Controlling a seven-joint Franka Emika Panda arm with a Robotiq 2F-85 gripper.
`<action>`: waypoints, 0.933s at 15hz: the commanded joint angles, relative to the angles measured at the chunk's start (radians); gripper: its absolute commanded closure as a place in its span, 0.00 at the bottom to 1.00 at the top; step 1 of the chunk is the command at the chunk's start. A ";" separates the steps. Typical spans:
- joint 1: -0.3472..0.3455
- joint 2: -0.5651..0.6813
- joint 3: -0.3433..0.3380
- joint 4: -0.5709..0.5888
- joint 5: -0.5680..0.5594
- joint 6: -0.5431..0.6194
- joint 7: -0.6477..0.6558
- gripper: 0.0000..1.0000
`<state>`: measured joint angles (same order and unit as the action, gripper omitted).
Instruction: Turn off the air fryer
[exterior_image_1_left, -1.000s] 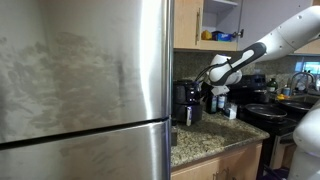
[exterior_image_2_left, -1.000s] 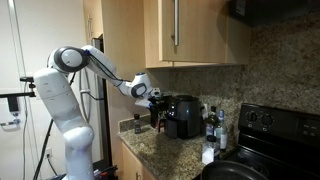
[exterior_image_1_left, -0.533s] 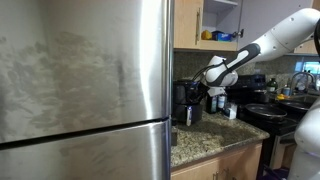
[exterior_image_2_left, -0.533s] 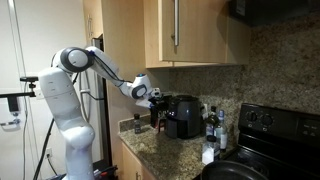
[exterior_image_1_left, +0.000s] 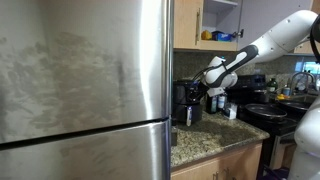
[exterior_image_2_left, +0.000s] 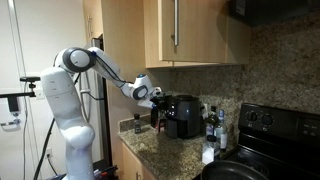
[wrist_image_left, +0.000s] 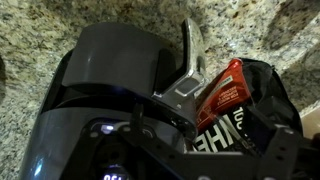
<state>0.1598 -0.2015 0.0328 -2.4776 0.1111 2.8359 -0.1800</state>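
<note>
The air fryer (exterior_image_2_left: 182, 115) is a glossy black rounded box on the granite counter. It shows in both exterior views (exterior_image_1_left: 186, 101). In the wrist view its dark top (wrist_image_left: 100, 90) fills the left of the frame, with small lit display marks on it and its grey handle (wrist_image_left: 190, 60) sticking out. My gripper (exterior_image_2_left: 156, 97) hovers just in front of the fryer's upper part. In the wrist view its dark fingers (wrist_image_left: 215, 142) stand apart with nothing between them, over a red-and-black package (wrist_image_left: 225, 95).
A steel fridge (exterior_image_1_left: 85, 90) fills one side. Dark bottles (exterior_image_2_left: 210, 122) stand beside the fryer. A black stove with pots (exterior_image_1_left: 265, 112) is further along. Wooden cabinets (exterior_image_2_left: 190, 30) hang overhead. The granite counter (wrist_image_left: 60, 25) lies around the fryer.
The arm has shifted slightly toward the air fryer; the gripper has barely moved. Nothing was taken hold of or let go.
</note>
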 joint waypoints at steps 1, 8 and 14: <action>0.000 0.083 -0.021 0.034 0.013 0.084 -0.033 0.00; 0.015 0.113 -0.026 0.046 0.031 0.095 -0.042 0.00; 0.032 0.115 -0.017 0.037 0.060 0.112 -0.045 0.00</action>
<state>0.1919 -0.0862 0.0154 -2.4404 0.1715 2.9485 -0.2252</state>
